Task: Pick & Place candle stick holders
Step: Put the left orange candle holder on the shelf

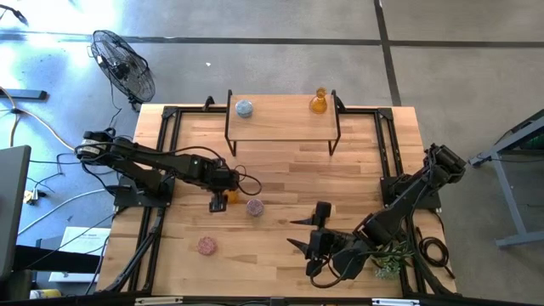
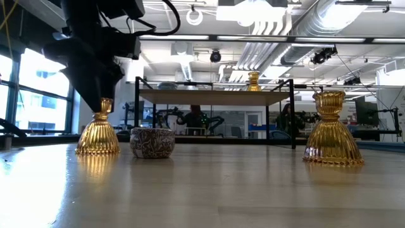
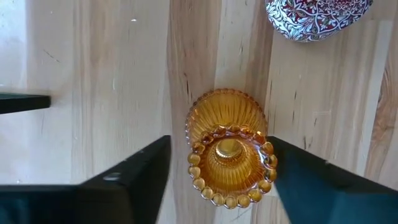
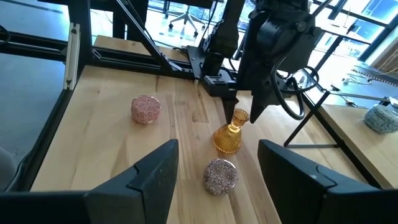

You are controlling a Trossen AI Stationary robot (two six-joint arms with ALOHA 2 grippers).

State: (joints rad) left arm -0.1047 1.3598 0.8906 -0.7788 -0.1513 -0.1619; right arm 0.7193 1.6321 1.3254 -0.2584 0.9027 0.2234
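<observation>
An amber candle stick holder (image 1: 218, 202) stands upright on its wide base left of the table's middle. My left gripper (image 3: 217, 140) points down over it, open, one finger on each side of its beaded top rim (image 3: 229, 163). A pink holder (image 1: 254, 206) sits just to its right, and a second pink one (image 1: 206, 246) sits nearer the front edge. A pale blue holder (image 1: 244, 108) and an amber one (image 1: 319, 102) stand on the raised shelf. Another amber holder (image 2: 332, 130) stands at the right of the low view. My right gripper (image 1: 293, 232) hovers open at the near right. My left gripper comes from above, with its fingers level with the amber holder's top rim. One finger (image 3: 298, 171) lies right against the rim's beads (image 3: 268, 158), and I cannot tell whether it touches them. The other finger (image 3: 146, 165) stands clear of the rim.
The raised shelf (image 1: 280, 127) on thin black legs spans the far middle of the table. A black frame (image 1: 166, 136) borders the left and right sides. A green leafy plant (image 1: 391, 259) lies under the right arm. Bare wood (image 1: 272, 178) lies between the shelf and the grippers.
</observation>
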